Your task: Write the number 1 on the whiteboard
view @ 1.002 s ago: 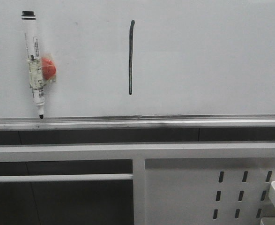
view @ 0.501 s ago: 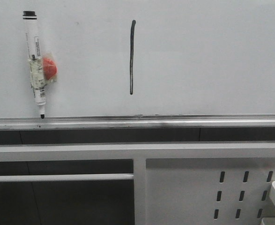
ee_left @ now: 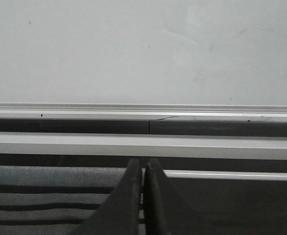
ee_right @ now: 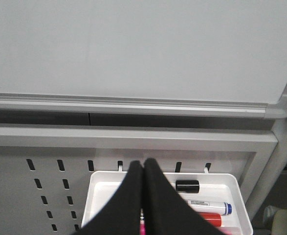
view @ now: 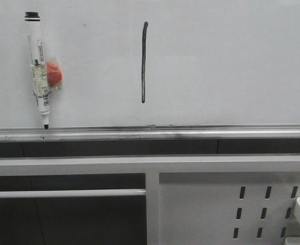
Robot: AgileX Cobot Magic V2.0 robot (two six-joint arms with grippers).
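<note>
The number 1 (view: 143,62) is a thin dark vertical stroke on the whiteboard (view: 216,61) in the front view. A white marker pen (view: 39,69) with a red piece taped to it stands tip down on the silver tray rail (view: 150,133), left of the stroke. No gripper shows in the front view. My left gripper (ee_left: 143,169) is shut and empty, below the rail (ee_left: 143,111). My right gripper (ee_right: 143,169) is shut and empty, above a white tray (ee_right: 101,188) of markers.
A white perforated metal panel (view: 226,204) stands below the board at the right, also seen in the right wrist view (ee_right: 50,181). The tray holds a black cap (ee_right: 187,186), a blue-capped marker (ee_right: 209,204) and a red one (ee_right: 209,218). A white frame bar (view: 88,164) runs under the rail.
The marker pen has not moved and stands at the same tilt. The stroke has not changed.
</note>
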